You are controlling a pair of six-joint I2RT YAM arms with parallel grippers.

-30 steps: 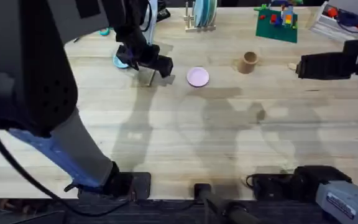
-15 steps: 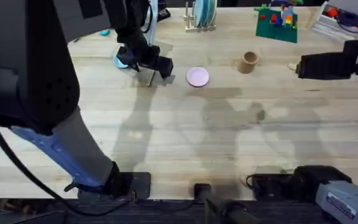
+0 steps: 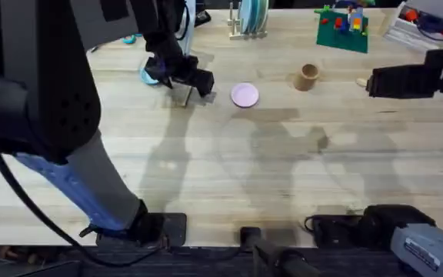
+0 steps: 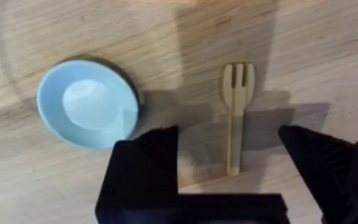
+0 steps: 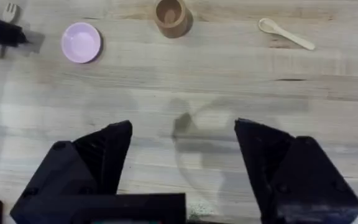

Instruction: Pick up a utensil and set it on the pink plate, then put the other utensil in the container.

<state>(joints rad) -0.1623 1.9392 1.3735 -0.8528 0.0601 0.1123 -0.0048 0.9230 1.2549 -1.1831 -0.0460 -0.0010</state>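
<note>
Lying flat on the table (image 3: 229,177), the fork (image 4: 234,112) is seen between the released jaws of the left gripper (image 4: 232,155), its tines pointing away from the wrist and its handle end reaching in between the two black fingers (image 4: 151,149). No finger is seen touching it. Just beside the fork, a light blue plate (image 4: 87,102) is set on the wood, and nothing is held in it. In the overhead view the left gripper (image 3: 183,86) is seen over the far left part of the table, with the blue plate (image 3: 151,75) partly covered by it.

Further to the right, the pink plate (image 3: 244,95) is seen alone near the middle of the table, well apart from the fork, and nothing is carried on it. It is also seen from the right wrist (image 5: 81,42), again bare. Next comes the brown cup (image 3: 308,76), standing upright; from the right wrist its inside (image 5: 169,13) is seen as dark and hollow, with no utensil in it. Right of the cup, the spoon (image 5: 286,33) is laid on the table, bowl end towards the cup, apart from it.

Farthest right, the right gripper (image 5: 182,155) is held above bare wood with its jaws spread wide and nothing between them. A dish rack (image 3: 248,19) and a toy brick model (image 3: 343,25) are placed along the far edge.
</note>
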